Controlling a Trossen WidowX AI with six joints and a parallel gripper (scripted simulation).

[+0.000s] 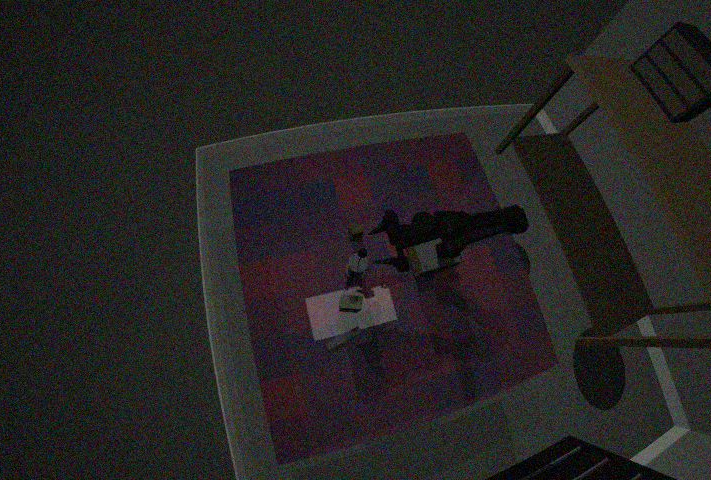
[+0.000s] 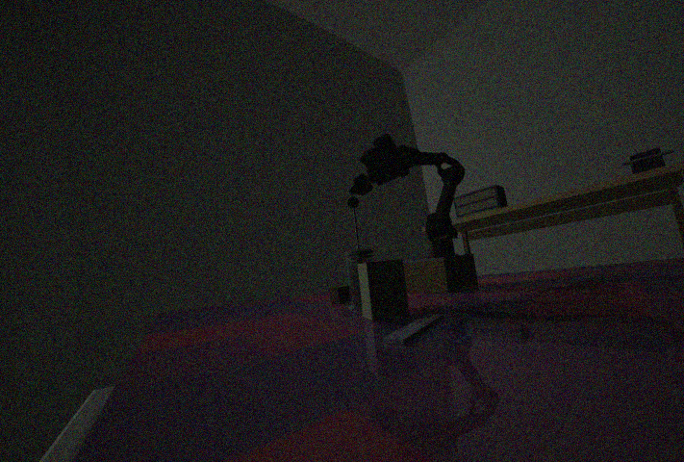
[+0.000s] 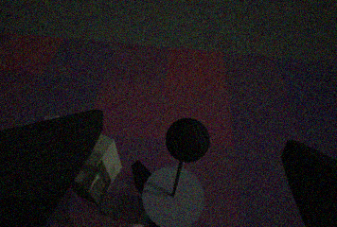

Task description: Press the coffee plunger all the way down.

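The gripper [image 3: 187, 156] hangs above the coffee press [image 3: 173, 198] with its fingers spread wide apart and nothing between them. In the wrist view the round black knob [image 3: 187, 140] of the plunger sits between the two fingers, touching neither, and its thin rod runs down to the pale lid. From the exterior view the knob [image 2: 352, 201] is just below the gripper [image 2: 361, 184]. The press stands upright on the rug [image 1: 288, 215], beside a pale mat [image 1: 324, 316].

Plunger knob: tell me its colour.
Black, or very dark in this dim light. The plunger knob shows best in the wrist view, a round ball above the pale lid.
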